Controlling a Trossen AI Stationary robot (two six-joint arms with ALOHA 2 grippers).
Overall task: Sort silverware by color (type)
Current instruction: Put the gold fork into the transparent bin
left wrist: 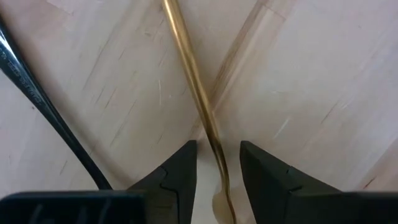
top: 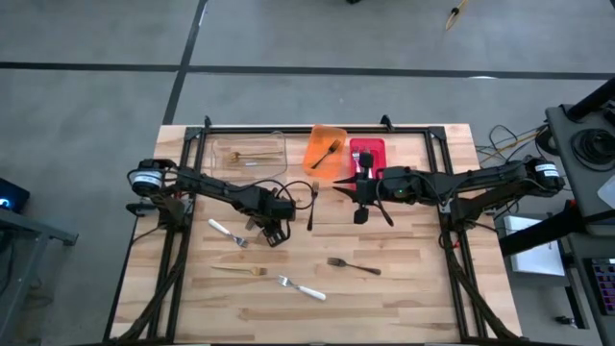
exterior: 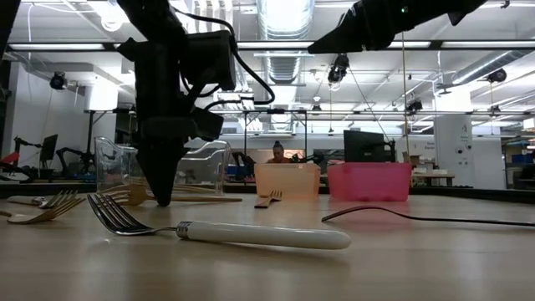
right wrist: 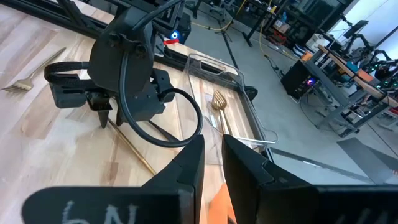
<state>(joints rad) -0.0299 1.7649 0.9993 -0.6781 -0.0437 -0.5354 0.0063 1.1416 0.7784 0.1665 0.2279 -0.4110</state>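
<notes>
Slim gold fork (left wrist: pixel 198 99) lies flat on the pale wooden table (top: pixel 413 279), its handle running between the left gripper's (left wrist: pixel 217 168) two dark fingers (left wrist: pixel 180 171); jaws parted either side, not visibly pinching it. Fork's tines are cut off in the left wrist view, and from above the gripper body hides most of it. Black utensil handle (left wrist: pixel 43 112) lies just beside it, both ends out of frame. Left gripper is down at table level, left of centre. Right gripper (right wrist: pixel 211 162) hangs above the table in front of the red plastic bin (top: pixel 368 152); fingers nearly together, no visible load. Silver forks with white handles (top: pixel 303 288), a black fork (top: pixel 354 265) and another gold fork (top: pixel 240 271) lie scattered at the near side. Orange bin (top: pixel 325 152) holds a dark fork; clear bin (top: pixel 248 154) contents faint.
</notes>
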